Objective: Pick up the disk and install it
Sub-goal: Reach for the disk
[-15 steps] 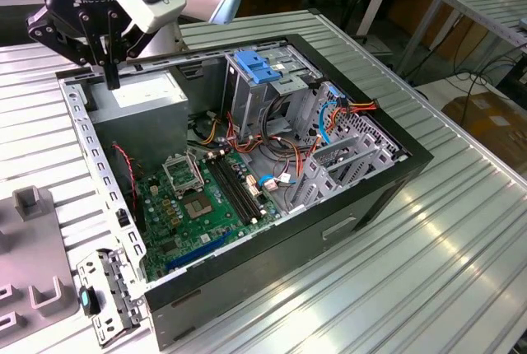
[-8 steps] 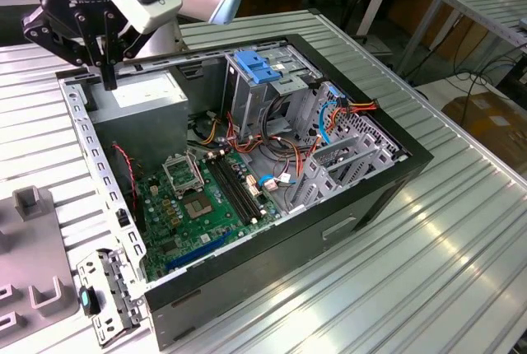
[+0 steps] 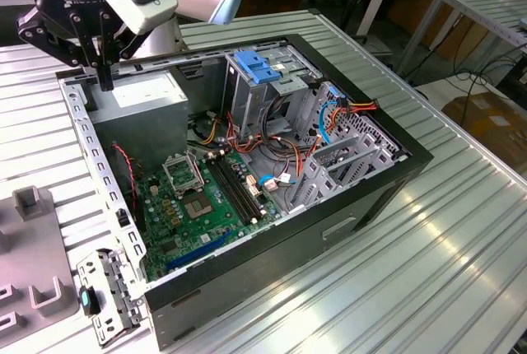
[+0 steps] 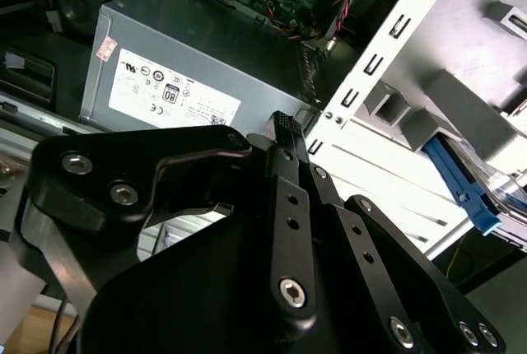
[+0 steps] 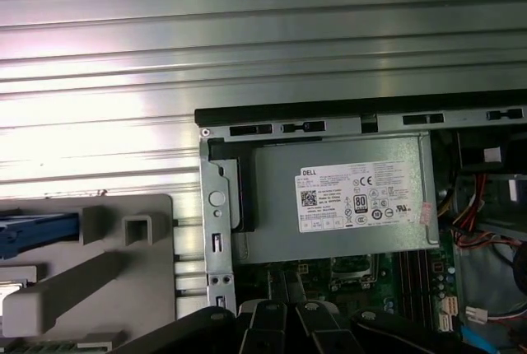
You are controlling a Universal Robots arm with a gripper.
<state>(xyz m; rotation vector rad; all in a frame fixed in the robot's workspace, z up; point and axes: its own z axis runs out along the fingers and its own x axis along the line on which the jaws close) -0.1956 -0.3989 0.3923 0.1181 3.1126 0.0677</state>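
My gripper (image 3: 105, 82) hangs shut and empty over the back corner of the open computer case (image 3: 412, 152), at the exterior view's left. It is just above the grey power-supply box (image 3: 140, 95). In the second wrist view the black fingertips (image 4: 284, 123) meet in front of that box (image 4: 206, 58). The disk shows by its blue carrier edge (image 4: 461, 181), lying in a grey fixture (image 4: 461, 115) outside the case wall, apart from the gripper. In the first wrist view the same blue edge (image 5: 37, 232) sits on the fixture (image 5: 123, 263), beside the case corner.
Inside the case are the green motherboard (image 3: 198, 197), loose coloured cables (image 3: 272, 136) and a tall metal drive cage with a blue latch (image 3: 259, 70). A perforated case rail (image 3: 90, 148) runs along the near wall. The ribbed metal table (image 3: 428, 272) surrounds the case.
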